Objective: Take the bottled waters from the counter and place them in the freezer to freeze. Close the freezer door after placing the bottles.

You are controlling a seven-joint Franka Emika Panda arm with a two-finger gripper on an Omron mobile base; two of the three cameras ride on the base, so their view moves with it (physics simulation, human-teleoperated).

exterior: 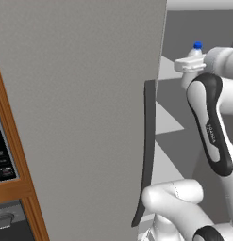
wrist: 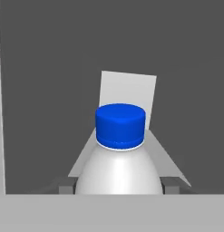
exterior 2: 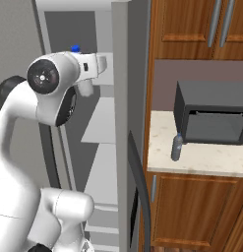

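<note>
Hand view puts the whitish bottle (wrist: 118,170) right at the lens, blue cap (wrist: 120,126) up, with the dark finger tips (wrist: 65,186) pressed against its body on either side. The gripper (wrist: 118,186) is therefore narrowed onto the bottle and carrying it, with the bottle upright in the jaws. Just beyond the cap a pale shelf (wrist: 128,90) runs back into the grey freezer (wrist: 186,54) interior.

From the left base view, the open freezer door (exterior: 80,117) stands close on the arm's left, its dark handle (exterior: 147,150) near the elbow, and the cap (exterior: 197,45) shows above the hand, inside the compartment.

Risks, as I judge them:
- The hold is around the middle of the body, so the bottle could slip or tilt if it catches a shelf edge on the way down.
- A release before the base touches the shelf would likely tip it (rounded plastic rolls easily).
- Pulling the arm back carelessly may knock the door or its handle.

Farther off, in the right base view, the darker bottle (exterior 2: 176,146) stands on the counter (exterior 2: 211,160) beside the microwave (exterior 2: 214,113), not yet fetched, so closing the door now would be premature.
</note>
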